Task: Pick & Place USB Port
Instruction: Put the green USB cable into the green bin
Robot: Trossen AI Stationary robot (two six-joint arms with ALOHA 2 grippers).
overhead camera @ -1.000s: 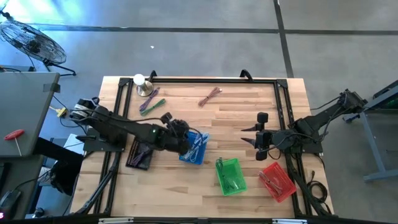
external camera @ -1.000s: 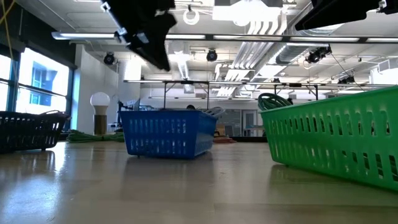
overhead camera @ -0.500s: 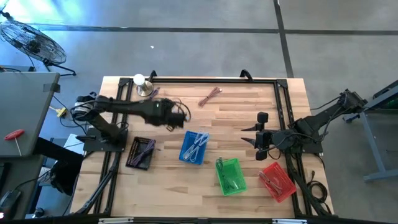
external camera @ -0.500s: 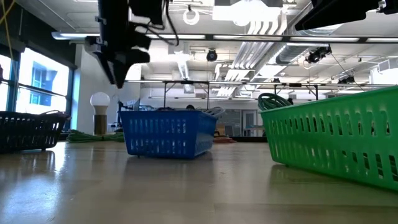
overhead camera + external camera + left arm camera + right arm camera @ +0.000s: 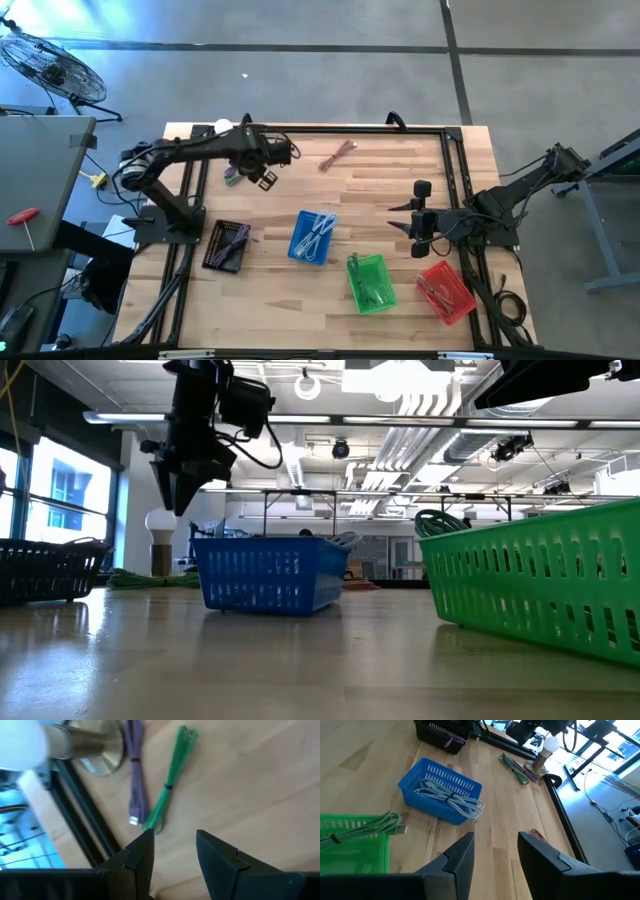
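Observation:
A green cable (image 5: 170, 775) and a purple USB cable (image 5: 136, 780) lie side by side on the table near its far left corner, beside a lamp base (image 5: 100, 750). My left gripper (image 5: 172, 850) hovers open above them (image 5: 256, 172), fingers pointing down, touching nothing; in the low view it hangs high over the table (image 5: 180, 485). A pinkish cable (image 5: 338, 153) lies at the far edge. My right gripper (image 5: 415, 218) waits open on the right side of the table, above the wood (image 5: 495, 855).
A blue basket (image 5: 312, 237) holds white cables, a green basket (image 5: 370, 282) a green cable, a red basket (image 5: 446, 291) sits near the right corner, and a black basket (image 5: 225, 246) on the left. A black frame (image 5: 320, 128) borders the table.
My left gripper has swung from above the blue basket toward the table's far left corner, turning as it went, and now hangs over the green and purple cables. The cables and baskets have stayed where they were.

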